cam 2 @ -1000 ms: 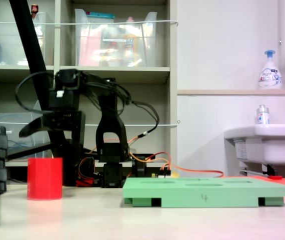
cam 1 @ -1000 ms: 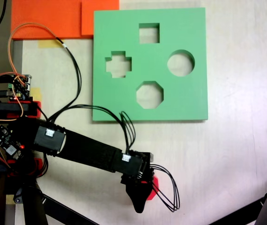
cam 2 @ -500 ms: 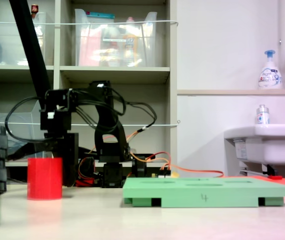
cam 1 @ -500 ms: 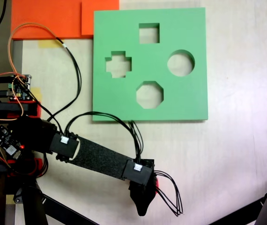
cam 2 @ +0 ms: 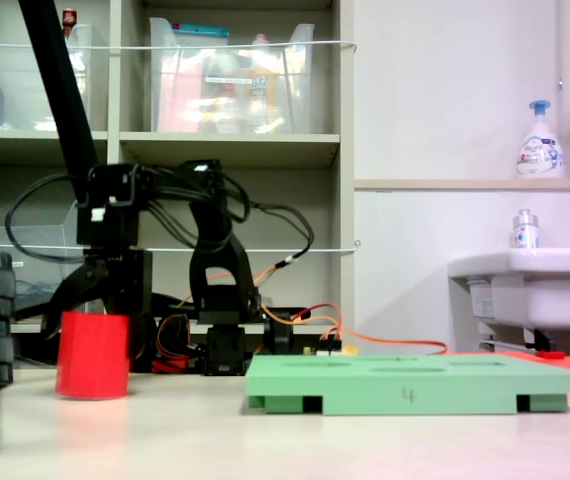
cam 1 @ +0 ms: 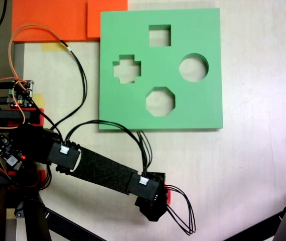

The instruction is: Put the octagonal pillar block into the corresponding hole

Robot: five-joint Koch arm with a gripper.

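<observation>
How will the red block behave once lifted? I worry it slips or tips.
The red block looks like matte foam, so probably light and grippy rather than slippery. It already leans slightly under the gripper, so it may tip. Its flat sides make rolling unlikely.

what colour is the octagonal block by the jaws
Bright red; the octagonal pillar block shows best in the second exterior view.

A lab or workshop corner: bare circuit boards [cam 1: 20, 93] and loose wires [cam 1: 42, 35] on a table, storage shelves [cam 2: 225, 148], a wall sink [cam 2: 525, 285] with soap bottle [cam 2: 540, 140].
</observation>
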